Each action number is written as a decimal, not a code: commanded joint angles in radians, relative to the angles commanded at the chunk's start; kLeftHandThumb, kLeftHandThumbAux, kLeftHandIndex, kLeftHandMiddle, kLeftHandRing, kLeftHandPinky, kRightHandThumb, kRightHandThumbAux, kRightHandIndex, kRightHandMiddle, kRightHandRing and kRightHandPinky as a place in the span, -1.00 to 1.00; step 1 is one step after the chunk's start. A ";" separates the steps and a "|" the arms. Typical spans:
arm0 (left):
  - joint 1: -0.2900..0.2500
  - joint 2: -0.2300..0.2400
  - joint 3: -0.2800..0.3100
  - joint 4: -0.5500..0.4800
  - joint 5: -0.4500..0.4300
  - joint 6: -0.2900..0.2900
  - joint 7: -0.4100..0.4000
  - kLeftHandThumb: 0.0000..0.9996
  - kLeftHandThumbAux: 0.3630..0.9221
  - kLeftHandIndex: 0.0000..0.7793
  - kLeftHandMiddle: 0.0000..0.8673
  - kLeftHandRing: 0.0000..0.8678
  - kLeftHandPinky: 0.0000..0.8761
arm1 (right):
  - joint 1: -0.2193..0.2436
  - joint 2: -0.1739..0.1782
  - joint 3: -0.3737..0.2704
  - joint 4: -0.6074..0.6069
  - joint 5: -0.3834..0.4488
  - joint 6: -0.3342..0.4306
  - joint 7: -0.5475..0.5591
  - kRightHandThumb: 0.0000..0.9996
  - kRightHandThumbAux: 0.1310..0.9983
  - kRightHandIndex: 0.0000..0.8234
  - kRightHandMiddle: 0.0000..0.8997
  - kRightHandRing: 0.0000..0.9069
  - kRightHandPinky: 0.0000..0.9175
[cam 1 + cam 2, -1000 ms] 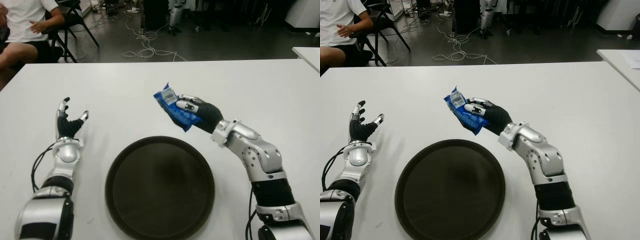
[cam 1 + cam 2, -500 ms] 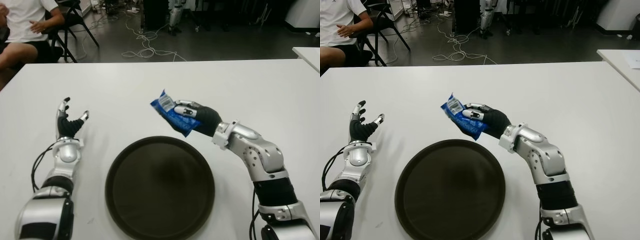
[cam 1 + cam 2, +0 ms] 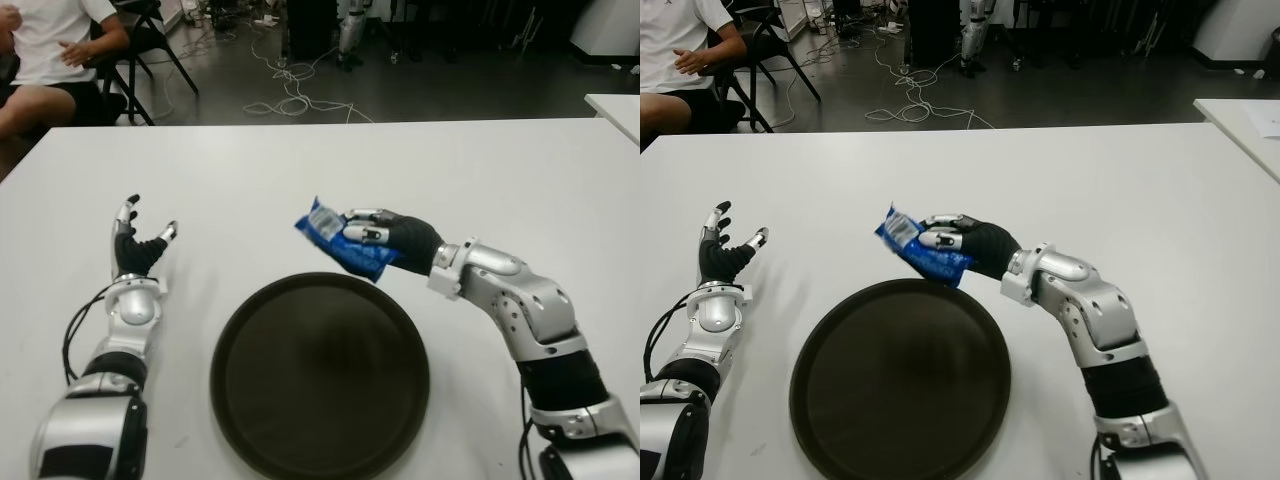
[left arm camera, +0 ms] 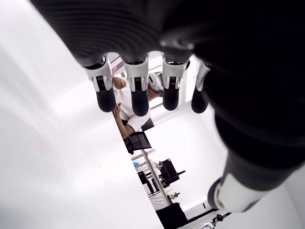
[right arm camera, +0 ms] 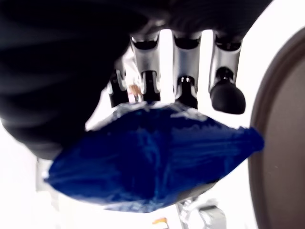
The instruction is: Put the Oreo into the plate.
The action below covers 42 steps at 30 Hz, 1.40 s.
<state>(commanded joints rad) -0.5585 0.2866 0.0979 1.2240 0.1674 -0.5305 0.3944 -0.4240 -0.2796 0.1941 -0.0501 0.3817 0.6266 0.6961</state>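
Observation:
My right hand (image 3: 372, 236) is shut on a blue Oreo packet (image 3: 340, 241), holding it in the air just beyond the far rim of the dark round plate (image 3: 320, 372). The packet (image 5: 152, 157) fills the right wrist view, with my fingers (image 5: 183, 71) curled over its top and the plate's edge (image 5: 281, 143) beside it. The plate lies on the white table (image 3: 500, 170) in front of me, with nothing on it. My left hand (image 3: 140, 245) shows to the left of the plate, fingers spread and holding nothing.
A person in a white shirt (image 3: 45, 45) sits on a chair beyond the table's far left corner. Cables (image 3: 290, 95) lie on the dark floor behind the table. Another white table's corner (image 3: 615, 105) shows at the far right.
My right hand has carried the Oreo packet lower and a little leftward, towards the plate's far rim, tilting it flatter. The left hand has not moved.

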 joint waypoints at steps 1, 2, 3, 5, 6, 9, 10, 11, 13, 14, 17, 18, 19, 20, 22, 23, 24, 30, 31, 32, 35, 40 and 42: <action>0.000 0.000 0.000 0.000 0.000 0.000 0.000 -1.00 0.34 -0.84 -0.79 -0.85 -0.89 | -0.001 -0.006 0.005 0.001 -0.005 -0.009 0.011 0.41 0.36 0.07 0.79 0.79 0.74; 0.000 0.000 0.000 0.000 0.000 -0.001 0.000 -1.00 0.33 -0.84 -0.79 -0.85 -0.89 | -0.004 -0.018 0.018 0.006 -0.017 -0.036 0.038 0.40 0.36 0.07 0.79 0.79 0.74; 0.000 0.000 0.000 -0.001 0.000 -0.002 -0.001 -1.00 0.33 -0.84 -0.79 -0.85 -0.89 | -0.007 -0.025 0.026 0.011 -0.025 -0.055 0.056 0.40 0.36 0.07 0.80 0.80 0.75; 0.000 0.000 -0.001 -0.001 0.001 -0.004 -0.001 -1.00 0.33 -0.85 -0.79 -0.85 -0.89 | -0.011 -0.042 0.046 0.025 -0.044 -0.108 0.105 0.39 0.37 0.07 0.80 0.81 0.77; 0.000 0.000 -0.002 -0.001 0.002 -0.005 -0.002 -1.00 0.33 -0.85 -0.79 -0.85 -0.89 | -0.014 -0.050 0.055 0.037 -0.057 -0.141 0.131 0.38 0.37 0.07 0.81 0.82 0.77; 0.000 0.002 -0.002 0.000 0.002 -0.005 -0.003 -1.00 0.33 -0.83 -0.78 -0.84 -0.89 | -0.025 -0.069 0.082 0.081 -0.096 -0.246 0.202 0.37 0.38 0.07 0.80 0.82 0.78; 0.000 0.002 -0.002 0.000 0.002 -0.005 -0.003 -1.00 0.33 -0.83 -0.78 -0.83 -0.88 | -0.027 -0.071 0.086 0.091 -0.104 -0.268 0.216 0.37 0.38 0.07 0.80 0.82 0.78; 0.000 0.002 -0.001 0.001 0.001 -0.005 -0.005 -1.00 0.33 -0.83 -0.78 -0.83 -0.88 | -0.030 -0.072 0.089 0.100 -0.110 -0.289 0.231 0.37 0.38 0.07 0.79 0.82 0.78; 0.000 0.002 0.000 0.002 0.000 -0.003 -0.007 -1.00 0.30 -0.82 -0.78 -0.83 -0.88 | -0.035 -0.075 0.095 0.116 -0.121 -0.323 0.255 0.36 0.38 0.07 0.78 0.81 0.77; 0.000 0.002 0.000 0.003 -0.001 -0.003 -0.007 -1.00 0.29 -0.83 -0.78 -0.83 -0.88 | -0.037 -0.075 0.096 0.122 -0.126 -0.335 0.264 0.36 0.38 0.07 0.78 0.81 0.76; 0.000 0.004 -0.003 0.003 0.003 -0.001 -0.006 -1.00 0.33 -0.83 -0.78 -0.83 -0.88 | -0.039 -0.075 0.097 0.133 -0.134 -0.366 0.285 0.36 0.38 0.07 0.76 0.80 0.76; 0.000 0.005 -0.004 0.003 0.004 0.000 -0.006 -1.00 0.33 -0.83 -0.78 -0.84 -0.88 | -0.038 -0.075 0.095 0.132 -0.135 -0.371 0.288 0.36 0.38 0.07 0.76 0.80 0.76; 0.001 0.006 -0.005 0.003 0.005 0.000 -0.006 -1.00 0.35 -0.83 -0.78 -0.84 -0.88 | -0.031 -0.074 0.092 0.121 -0.134 -0.373 0.286 0.36 0.38 0.07 0.76 0.80 0.76; 0.002 0.006 -0.006 0.002 0.006 0.000 -0.006 -1.00 0.36 -0.83 -0.79 -0.84 -0.88 | -0.026 -0.073 0.090 0.113 -0.134 -0.374 0.285 0.36 0.38 0.07 0.76 0.80 0.76; 0.002 0.007 -0.006 0.001 0.007 0.000 -0.005 -1.00 0.38 -0.83 -0.79 -0.85 -0.89 | -0.018 -0.070 0.087 0.103 -0.134 -0.376 0.281 0.36 0.38 0.07 0.77 0.81 0.77; 0.003 0.007 -0.008 0.000 0.008 0.001 -0.005 -1.00 0.38 -0.83 -0.79 -0.85 -0.89 | -0.017 -0.067 0.085 0.106 -0.135 -0.382 0.277 0.36 0.38 0.07 0.78 0.81 0.77; 0.004 0.007 -0.009 -0.001 0.009 0.001 -0.004 -1.00 0.38 -0.84 -0.80 -0.85 -0.90 | -0.017 -0.064 0.083 0.107 -0.136 -0.385 0.275 0.36 0.38 0.07 0.78 0.81 0.77; 0.004 0.007 -0.008 -0.004 0.008 0.004 -0.007 -1.00 0.38 -0.85 -0.80 -0.85 -0.91 | -0.016 -0.067 0.088 0.101 -0.159 -0.386 0.256 0.36 0.38 0.07 0.79 0.81 0.74; 0.005 0.007 -0.007 -0.004 0.007 0.003 -0.007 -1.00 0.37 -0.85 -0.80 -0.85 -0.91 | -0.016 -0.067 0.088 0.101 -0.160 -0.387 0.256 0.36 0.38 0.07 0.79 0.81 0.74; 0.005 0.007 -0.007 -0.005 0.007 0.002 -0.007 -1.00 0.37 -0.85 -0.80 -0.85 -0.91 | -0.016 -0.067 0.088 0.101 -0.160 -0.388 0.256 0.36 0.38 0.07 0.79 0.81 0.74; 0.005 0.006 -0.005 -0.006 0.005 0.002 -0.008 -1.00 0.34 -0.85 -0.80 -0.85 -0.91 | -0.014 -0.065 0.085 0.102 -0.153 -0.389 0.258 0.36 0.38 0.07 0.79 0.81 0.74; 0.005 0.006 -0.004 -0.005 0.003 0.003 -0.009 -1.00 0.33 -0.85 -0.81 -0.87 -0.93 | -0.013 -0.063 0.086 0.103 -0.154 -0.396 0.256 0.36 0.38 0.06 0.78 0.81 0.75; 0.005 0.006 -0.004 -0.006 0.002 0.003 -0.010 -1.00 0.33 -0.85 -0.82 -0.88 -0.93 | -0.013 -0.062 0.088 0.105 -0.162 -0.401 0.251 0.36 0.38 0.06 0.78 0.81 0.75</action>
<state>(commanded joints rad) -0.5532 0.2924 0.0944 1.2185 0.1696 -0.5272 0.3844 -0.4369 -0.3417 0.2825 0.0550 0.2196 0.2254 0.9467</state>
